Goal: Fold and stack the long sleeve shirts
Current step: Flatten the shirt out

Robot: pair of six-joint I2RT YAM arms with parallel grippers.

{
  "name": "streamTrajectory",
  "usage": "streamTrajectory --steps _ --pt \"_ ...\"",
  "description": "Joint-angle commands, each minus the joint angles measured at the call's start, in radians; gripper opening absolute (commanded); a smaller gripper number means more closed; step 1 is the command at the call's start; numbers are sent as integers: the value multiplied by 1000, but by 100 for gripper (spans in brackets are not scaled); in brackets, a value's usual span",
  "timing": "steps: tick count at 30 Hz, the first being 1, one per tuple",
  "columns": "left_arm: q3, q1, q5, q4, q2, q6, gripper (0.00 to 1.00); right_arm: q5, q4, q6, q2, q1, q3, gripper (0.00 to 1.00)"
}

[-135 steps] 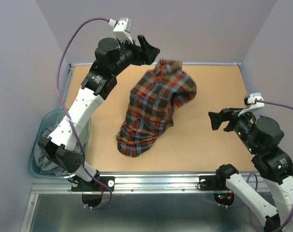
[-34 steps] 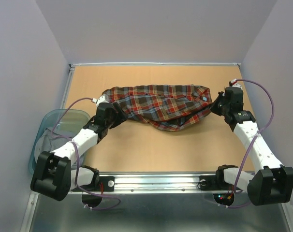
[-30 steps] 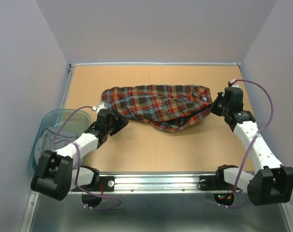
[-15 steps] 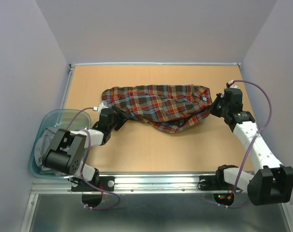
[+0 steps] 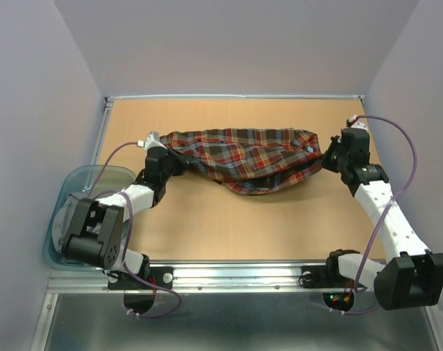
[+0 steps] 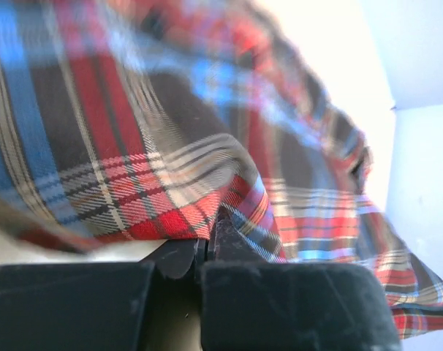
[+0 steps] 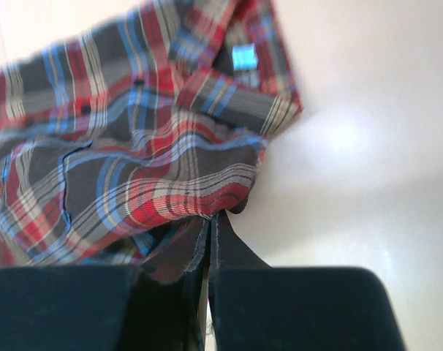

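Bright even overhead light, soft shadows, top view sharp, both wrist views blurred up close, table washed out

Bunched plaid shirt [image 6: 134,146] edge pinched in left end effector [image 6: 209,247].

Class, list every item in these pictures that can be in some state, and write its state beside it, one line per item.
plaid shirt: unfolded and rumpled, stretched sideways between both grippers on the table.
left gripper: shut on the shirt's left end.
right gripper: shut on the shirt's right end.
bin: open-topped, at the table's left edge, partly hidden by the left arm.
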Motion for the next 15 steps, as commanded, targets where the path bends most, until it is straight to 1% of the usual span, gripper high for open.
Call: streamTrajectory --steps 1,2,3,4,5,6,7,8,9,11,14,15 --pt "157 24 -62 -175 -205 180 0 161 23 -58 -48 -6 198 1" --pt "238 24 -135 -283 -263 267 0 189 22 -69 -64 -4 221 1" --pt "286 26 -157 -336 -285 307 0 242 22 -90 -69 -4 250 0" --pt "386 26 -189 -388 -302 347 0 264 23 -102 -74 -6 304 0" --pt "439 27 -201 -487 -320 430 0 287 23 -128 -75 -4 336 0" --pt "537 27 -208 -534 -322 461 0 325 23 -142 -75 -4 366 1" --pt "582 27 -218 -575 -326 493 0 339 23 -156 -74 -4 393 1" --pt "619 27 -218 -613 -331 516 0 350 23 -171 -75 -4 454 1" --pt "683 27 -218 -676 -346 556 0 365 25 -197 -81 -6 479 1" --pt "740 27 -214 -761 -386 596 0 379 25 -234 -100 -4 556 1" --pt "834 27 -200 -836 -438 627 0 382 26 -277 -130 -4 620 1" --pt "853 27 -194 -874 -478 635 0 384 26 -303 -143 -4 660 1"
